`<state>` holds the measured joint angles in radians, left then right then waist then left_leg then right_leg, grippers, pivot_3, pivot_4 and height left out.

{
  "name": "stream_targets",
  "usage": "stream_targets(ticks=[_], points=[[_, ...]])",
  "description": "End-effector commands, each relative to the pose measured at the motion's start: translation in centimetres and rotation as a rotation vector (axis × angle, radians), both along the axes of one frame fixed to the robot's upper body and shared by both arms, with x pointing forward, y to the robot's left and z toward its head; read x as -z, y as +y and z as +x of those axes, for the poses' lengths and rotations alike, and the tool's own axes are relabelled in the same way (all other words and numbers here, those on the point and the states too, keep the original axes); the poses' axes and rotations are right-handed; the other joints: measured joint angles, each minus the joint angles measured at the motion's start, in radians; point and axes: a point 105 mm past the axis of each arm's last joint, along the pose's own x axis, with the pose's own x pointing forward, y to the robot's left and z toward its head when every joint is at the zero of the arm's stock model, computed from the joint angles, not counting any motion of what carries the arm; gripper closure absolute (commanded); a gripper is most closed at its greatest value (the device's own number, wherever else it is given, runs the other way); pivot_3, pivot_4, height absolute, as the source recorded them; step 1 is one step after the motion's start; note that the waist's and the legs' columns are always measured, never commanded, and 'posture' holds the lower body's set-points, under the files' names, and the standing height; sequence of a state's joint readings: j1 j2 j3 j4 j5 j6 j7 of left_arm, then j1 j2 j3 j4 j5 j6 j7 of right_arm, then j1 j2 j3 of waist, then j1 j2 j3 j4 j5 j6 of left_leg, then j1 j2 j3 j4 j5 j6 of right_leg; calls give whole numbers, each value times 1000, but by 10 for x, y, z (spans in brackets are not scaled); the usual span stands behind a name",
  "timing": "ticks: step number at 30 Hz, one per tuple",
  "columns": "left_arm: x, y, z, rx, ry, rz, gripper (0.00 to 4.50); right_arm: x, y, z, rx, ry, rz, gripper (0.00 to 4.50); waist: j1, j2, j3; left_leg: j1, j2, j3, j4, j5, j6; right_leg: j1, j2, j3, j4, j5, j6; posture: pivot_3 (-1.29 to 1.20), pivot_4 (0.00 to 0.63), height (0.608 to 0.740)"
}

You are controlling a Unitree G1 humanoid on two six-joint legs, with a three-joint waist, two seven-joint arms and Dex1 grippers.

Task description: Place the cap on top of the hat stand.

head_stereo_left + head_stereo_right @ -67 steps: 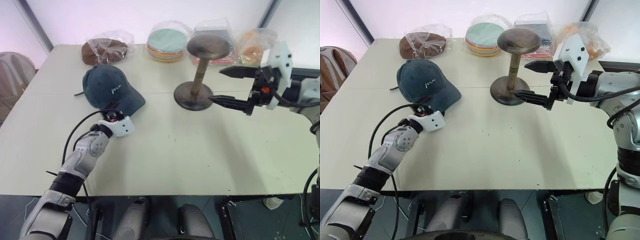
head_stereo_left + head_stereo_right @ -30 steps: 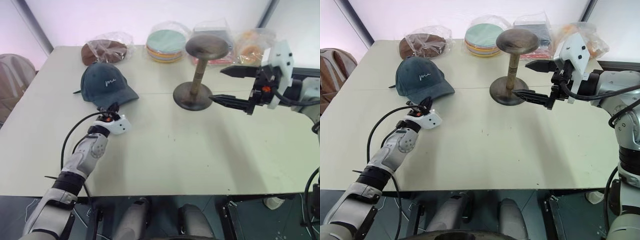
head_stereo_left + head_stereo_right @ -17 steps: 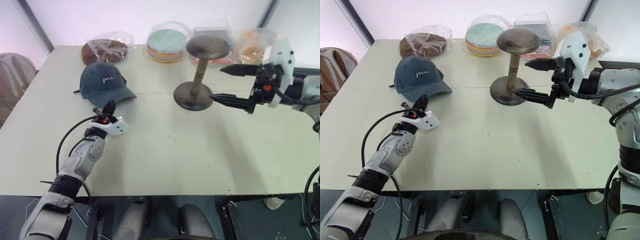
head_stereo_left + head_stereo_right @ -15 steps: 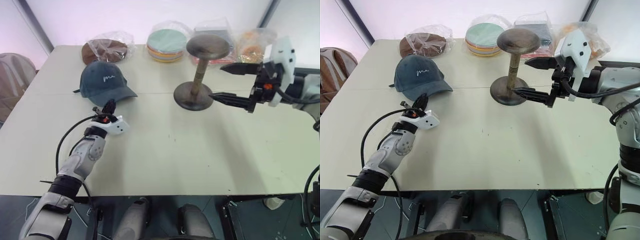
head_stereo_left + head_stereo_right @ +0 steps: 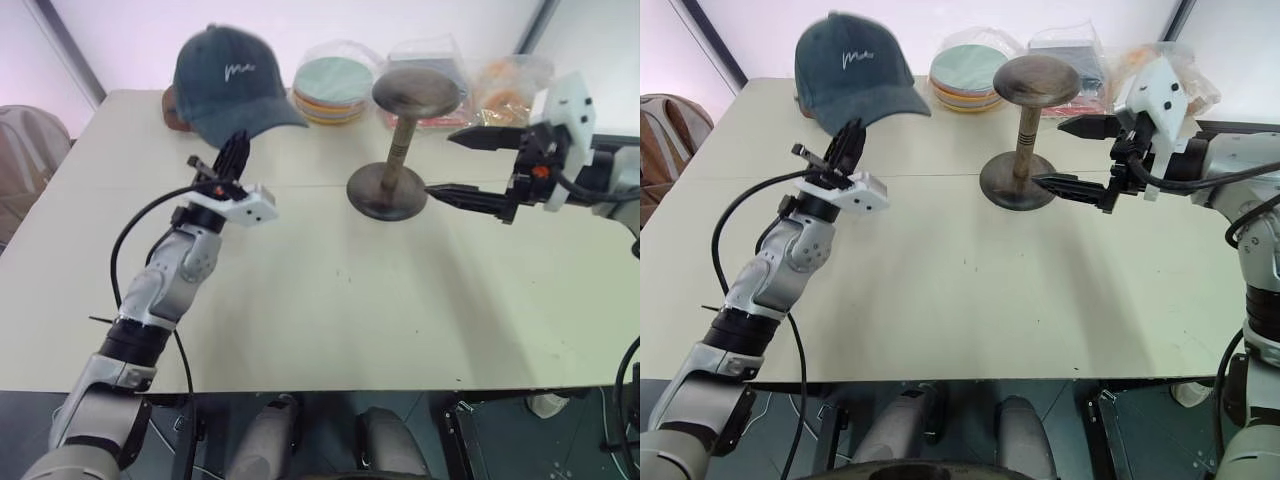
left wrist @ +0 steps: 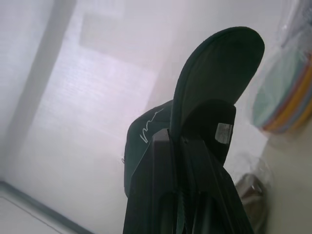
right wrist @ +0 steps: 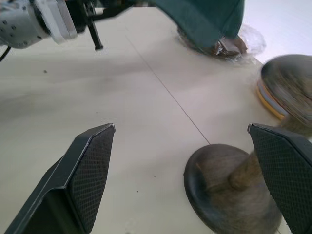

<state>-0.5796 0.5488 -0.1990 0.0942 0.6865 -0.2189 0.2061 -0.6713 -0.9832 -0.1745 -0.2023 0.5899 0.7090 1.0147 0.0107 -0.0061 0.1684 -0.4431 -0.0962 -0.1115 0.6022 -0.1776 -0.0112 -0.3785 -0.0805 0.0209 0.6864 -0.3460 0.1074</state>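
Observation:
The dark teal cap (image 5: 230,80) hangs in the air above the table's far left, tilted, its white lettering facing me. My left gripper (image 5: 236,148) is shut on the brim from below; the left wrist view shows the cap's brim (image 6: 217,68) pinched between the fingers (image 6: 163,165). The bronze hat stand (image 5: 400,150) stands upright at the back centre, its domed top (image 5: 417,92) bare. My right gripper (image 5: 440,163) is open just right of the stand, level with its post, holding nothing. In the right wrist view, the stand's base (image 7: 229,195) lies between the wide-apart fingers.
A bagged brown hat (image 7: 229,46) lies at the back left, mostly behind the cap. A bagged stack of pastel discs (image 5: 335,88) and more bags (image 5: 500,85) line the back edge. The cream table (image 5: 350,300) spreads out in front.
My left gripper has risen with the cap, lifting it off the table and up toward the back. The right gripper has stayed beside the stand.

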Motion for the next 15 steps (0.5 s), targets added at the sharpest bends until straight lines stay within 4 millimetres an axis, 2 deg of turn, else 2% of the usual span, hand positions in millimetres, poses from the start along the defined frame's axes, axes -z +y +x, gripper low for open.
stream_targets(ticks=[1, 7, 10, 15], points=[[-43, -9, -10, 50, -127, -19, 4447, -23, -18, -5, 74, -88, 27, 0, 1, -1, 0, 0, 0, 0, 0, 0, 0, 0, 0, 0, 0, 0, 0, 0, 150, 740], [-74, -40, -15, 170, -193, -35, 4447, -35, -43, -15, 170, -104, 101, 0, 5, -1, 1, -2, 0, -1, 7, -2, 3, 2, 0, -2, 0, 1, 1, 0, 150, 740], [-78, -50, -15, 212, -199, -40, 4447, -34, -48, -20, 187, -92, 126, 0, 2, -1, 1, -2, -1, 0, 9, -2, 4, 4, 0, -1, 0, 1, 2, 0, 150, 740], [-81, -74, -17, 299, -208, -34, 4447, -21, -53, -24, 227, -64, 130, 0, 2, -1, 1, -1, 0, 0, 10, -2, 4, 4, 0, -1, 0, 1, 2, 0, 150, 740]])
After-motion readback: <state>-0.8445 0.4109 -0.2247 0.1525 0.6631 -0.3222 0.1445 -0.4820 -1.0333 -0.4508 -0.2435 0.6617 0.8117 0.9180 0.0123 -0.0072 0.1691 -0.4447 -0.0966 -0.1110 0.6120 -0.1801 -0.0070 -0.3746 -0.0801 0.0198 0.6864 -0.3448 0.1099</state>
